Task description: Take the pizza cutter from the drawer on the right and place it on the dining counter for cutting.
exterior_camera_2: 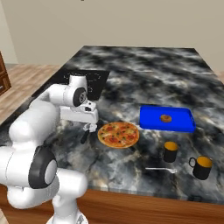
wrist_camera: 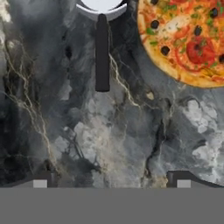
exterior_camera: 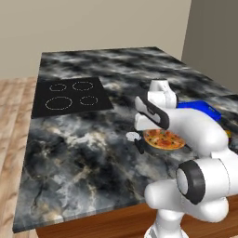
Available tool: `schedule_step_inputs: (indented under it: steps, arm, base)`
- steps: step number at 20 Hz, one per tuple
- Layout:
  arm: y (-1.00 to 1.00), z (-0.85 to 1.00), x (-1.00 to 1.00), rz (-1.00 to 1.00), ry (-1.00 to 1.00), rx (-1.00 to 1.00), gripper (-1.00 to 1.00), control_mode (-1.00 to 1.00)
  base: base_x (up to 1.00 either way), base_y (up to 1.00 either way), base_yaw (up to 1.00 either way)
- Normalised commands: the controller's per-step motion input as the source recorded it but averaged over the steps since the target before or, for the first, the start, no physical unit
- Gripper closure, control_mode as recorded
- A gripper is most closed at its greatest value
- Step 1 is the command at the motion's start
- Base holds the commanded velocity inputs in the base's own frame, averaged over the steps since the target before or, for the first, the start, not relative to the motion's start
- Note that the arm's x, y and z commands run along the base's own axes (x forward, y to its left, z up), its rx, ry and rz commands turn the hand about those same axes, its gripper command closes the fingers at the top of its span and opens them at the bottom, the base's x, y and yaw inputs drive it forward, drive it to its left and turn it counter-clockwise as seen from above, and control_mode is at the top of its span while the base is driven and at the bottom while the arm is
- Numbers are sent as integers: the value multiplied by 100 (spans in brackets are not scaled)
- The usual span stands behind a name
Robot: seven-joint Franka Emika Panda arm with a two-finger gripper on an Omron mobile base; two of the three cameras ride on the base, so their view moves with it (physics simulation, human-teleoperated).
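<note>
Nearest the hand camera, two dark finger tips sit at the bottom corners of the frame, wide apart, so the jaws stand open with nothing between them, only bare marbled stone

Up-frame from them the pizza cutter lies flat on the surface, well clear of the tips. Its black handle runs straight up and down the frame, the butt end pointing toward the jaws and the silver-white wheel at the top edge, partly cut off. The long axis thus crosses the line between the two tips, slightly left of centre

Judging from this, the cutter is already set down on the dining counter and let go, so the placing looks done; the coming move is likely a plain retreat away from the handle

Just right of the wheel lies the pizza, close but apart. In the right base view the cutter sits left of the pizza; further right are a blue tray and two dark mugs
</note>
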Motion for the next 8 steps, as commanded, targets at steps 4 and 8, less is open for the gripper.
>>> schedule_step_inputs:
  steps: [4, 8]
  arm:
    - [-18, 51, -100, 0, -3, 0, -100, -100]
    - [-15, 57, -100, 0, -2, 0, -100, -100]
  base:
    - [0, 0, 0]
    - [0, 0, 0]
